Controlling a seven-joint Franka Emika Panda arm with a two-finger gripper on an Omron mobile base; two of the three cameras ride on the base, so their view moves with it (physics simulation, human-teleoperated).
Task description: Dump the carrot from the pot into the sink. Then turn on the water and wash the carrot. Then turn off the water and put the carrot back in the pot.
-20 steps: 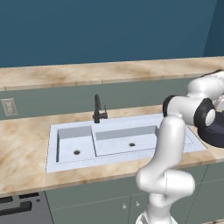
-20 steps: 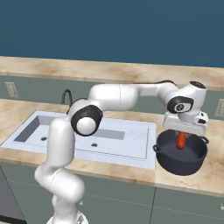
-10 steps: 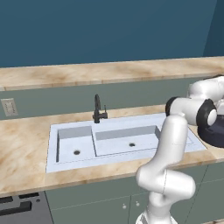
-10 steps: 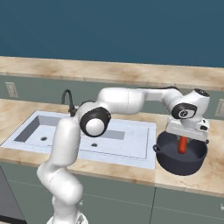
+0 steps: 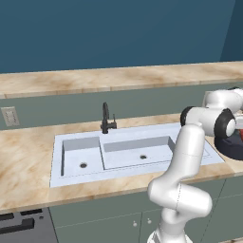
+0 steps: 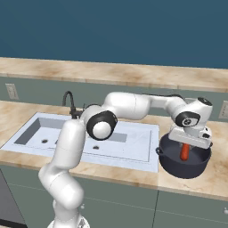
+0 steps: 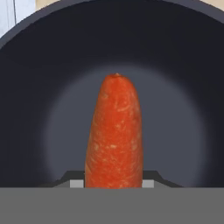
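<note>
At the counter's left end, in the left base view, a wall outlet (image 5: 9,115) sat on the backsplash, and along the front edge the sink (image 5: 76,140) lay with its narrower basin on the left and the wider one beside it. The black faucet (image 5: 106,119) stood at the sink's back rim with no stream under its spout, so the water looked to be off. Further right, the arm reached out over the sink's right end to the pot (image 6: 185,161), which stood on the counter just beside the sink's right edge. Over the last second the hand had sunk lower toward the pot's mouth, and the carrot (image 6: 185,151) had gone down with it: a second ago it hung with much of its length above the rim, and now it was down inside the walls. In the hand view the carrot (image 7: 114,135) reached down from between the fingers toward the pot's dark floor (image 7: 175,127), which suggests the gripper (image 6: 189,141) was closed on the carrot's upper end, with the fingertips showing on either side of it. Whether the tip already touched the floor could not be told. With both basins bare and the tap dry, this read as the closing step, the carrot being put back in the pot. What seemed left was a short descent, letting go, and lifting the hand clear without catching the rim.
</note>
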